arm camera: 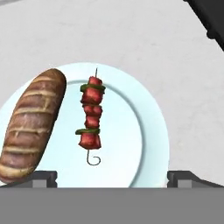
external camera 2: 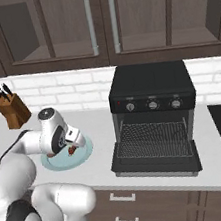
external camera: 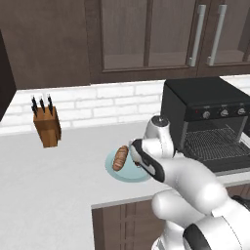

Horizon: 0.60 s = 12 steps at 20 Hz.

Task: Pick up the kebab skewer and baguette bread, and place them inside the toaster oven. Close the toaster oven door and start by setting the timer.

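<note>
Hand view shows the wide-open pincer (arm camera: 112,177) hovering over a pale blue round plate (arm camera: 151,127) on the white worktop (arm camera: 109,35). On it, a golden-brown oblong baguette bread (arm camera: 30,127) lies just beside a thin kebab skewer (arm camera: 90,118) of red chunks. Right base view shows the boxy black toaster oven (external camera 2: 152,88) with its toaster oven door (external camera 2: 154,164) dropped open.

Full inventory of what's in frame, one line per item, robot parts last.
kebab skewer: 1, red and green chunks, on plate beside bread
baguette bread: 1, golden-brown, on plate edge
plate: 1, pale blue, on counter
toaster oven: 1, black, on counter against the wall
toaster oven door: 1, black, dropped open
knife block: 1, brown wood, counter by wall
upper cabinets: dark brown, above counter
hand: 1, open, above plate
</note>
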{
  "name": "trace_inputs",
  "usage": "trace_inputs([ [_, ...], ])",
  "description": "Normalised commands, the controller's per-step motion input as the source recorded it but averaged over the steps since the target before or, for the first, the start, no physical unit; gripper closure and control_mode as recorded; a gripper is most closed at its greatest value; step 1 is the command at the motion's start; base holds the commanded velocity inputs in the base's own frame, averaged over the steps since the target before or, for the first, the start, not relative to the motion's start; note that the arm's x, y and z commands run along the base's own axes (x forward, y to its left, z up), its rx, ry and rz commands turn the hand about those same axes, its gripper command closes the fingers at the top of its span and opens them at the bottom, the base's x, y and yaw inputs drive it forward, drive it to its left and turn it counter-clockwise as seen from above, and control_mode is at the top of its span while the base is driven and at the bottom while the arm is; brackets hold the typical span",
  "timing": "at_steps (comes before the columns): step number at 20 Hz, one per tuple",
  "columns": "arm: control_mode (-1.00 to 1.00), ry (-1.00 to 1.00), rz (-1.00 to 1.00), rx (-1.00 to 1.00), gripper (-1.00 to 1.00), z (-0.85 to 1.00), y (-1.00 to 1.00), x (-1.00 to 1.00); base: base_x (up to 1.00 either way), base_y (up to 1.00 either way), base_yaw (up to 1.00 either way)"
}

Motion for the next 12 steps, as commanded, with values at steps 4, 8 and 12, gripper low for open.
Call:
trace_inputs([
  [4,-1.0,0.08,0.0,0.0,-1.0,-0.32,0.0,0.31,0.0,0.0,0.0],
  [8,-1.0,0.03,0.0,0.0,-1.0,-0.51,0.13,0.07,0.0,0.0,0.0],
  [12,-1.0,0.0,0.0,0.0,-1.0,-0.48,0.12,0.0,0.0,0.0,0.0],
])
